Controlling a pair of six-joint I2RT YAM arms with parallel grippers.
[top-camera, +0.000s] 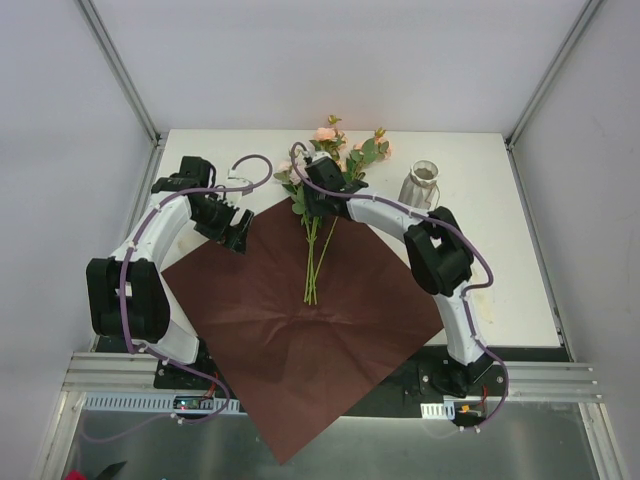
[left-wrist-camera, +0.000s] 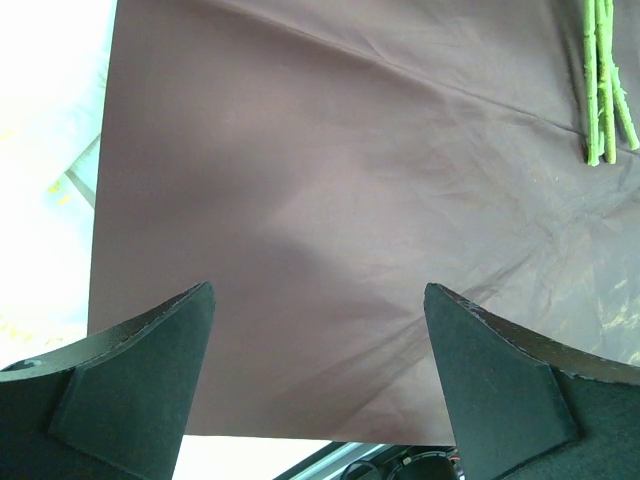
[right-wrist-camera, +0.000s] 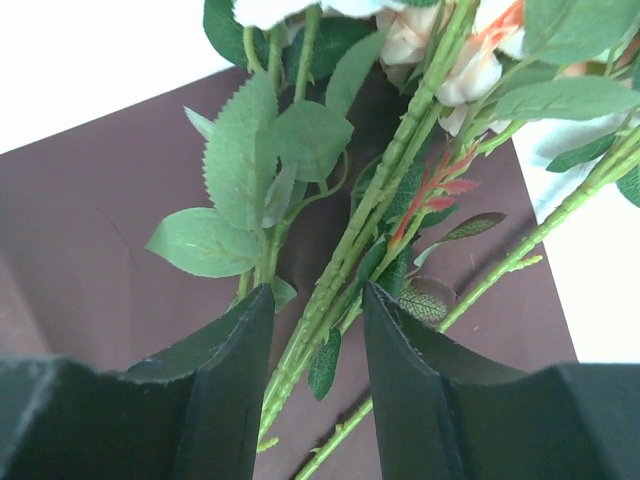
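A bunch of artificial flowers (top-camera: 340, 150) with pink blooms lies across the far corner of a brown paper sheet (top-camera: 300, 330), its green stems (top-camera: 315, 260) pointing toward me. My right gripper (top-camera: 318, 195) sits over the leafy upper stems. In the right wrist view it (right-wrist-camera: 318, 290) is open, with the stems (right-wrist-camera: 345, 265) running between the fingers and leaves (right-wrist-camera: 240, 150) and blooms (right-wrist-camera: 440, 60) beyond. My left gripper (top-camera: 238, 238) hovers at the sheet's left corner. It (left-wrist-camera: 318, 288) is open wide over bare paper (left-wrist-camera: 330, 200), holding nothing, with the stem ends (left-wrist-camera: 603, 90) far off to the right.
A glass jar (top-camera: 421, 186) stands on the white table (top-camera: 500, 200) right of the flowers, close to the right arm's elbow. The sheet's near corner hangs over the table's front edge between the arm bases. Grey walls enclose the table.
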